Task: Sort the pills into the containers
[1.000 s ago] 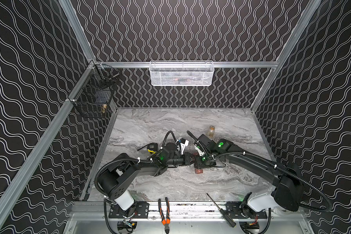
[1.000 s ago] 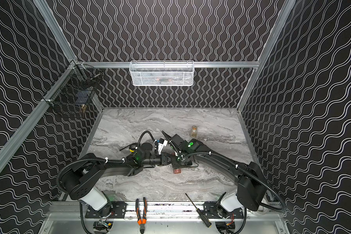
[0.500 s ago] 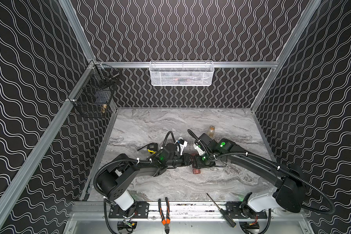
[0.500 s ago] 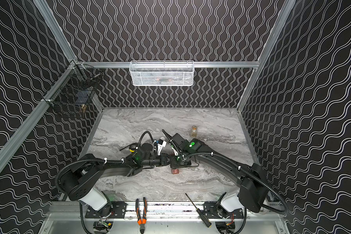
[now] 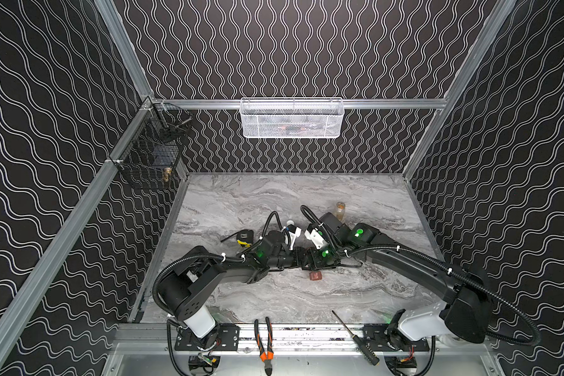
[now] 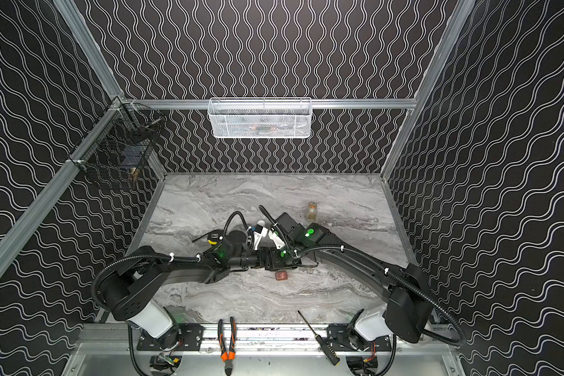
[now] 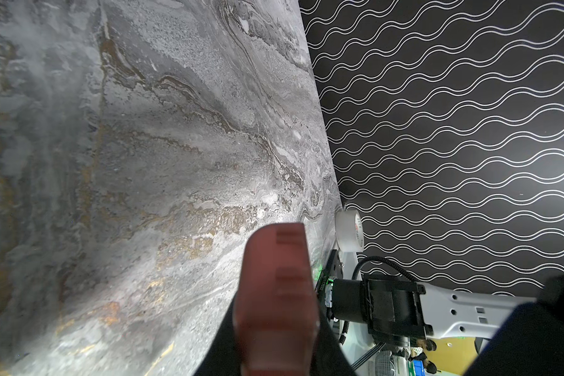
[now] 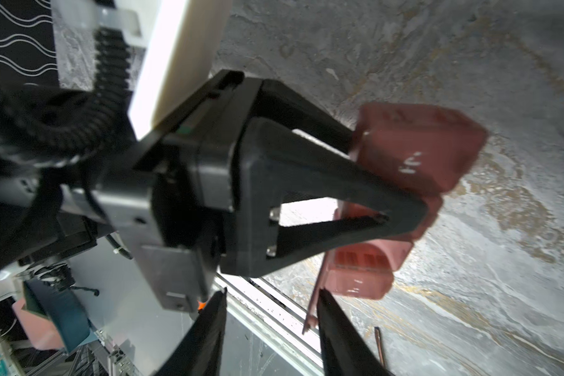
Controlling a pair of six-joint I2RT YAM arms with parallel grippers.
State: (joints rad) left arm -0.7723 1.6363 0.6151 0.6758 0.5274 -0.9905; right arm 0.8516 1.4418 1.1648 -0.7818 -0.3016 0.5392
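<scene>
Top views: only one reddish end of the containers shows, below centre, where the arms meet. Right wrist view adds: left gripper clamped mid-strip; one lid hanging open; right gripper parted, gripping nothing. Small bottle beyond.

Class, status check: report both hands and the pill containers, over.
Left hand shut on the containers. Right hand open by an open lid. Small bottle stands apart, behind.

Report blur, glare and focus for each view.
Left wrist view: the containers sit out of focus close to the lens, and the table beyond is sharper. Right wrist view: containers soft, white panel blown out. Both top views: sharp, evenly lit.
</scene>
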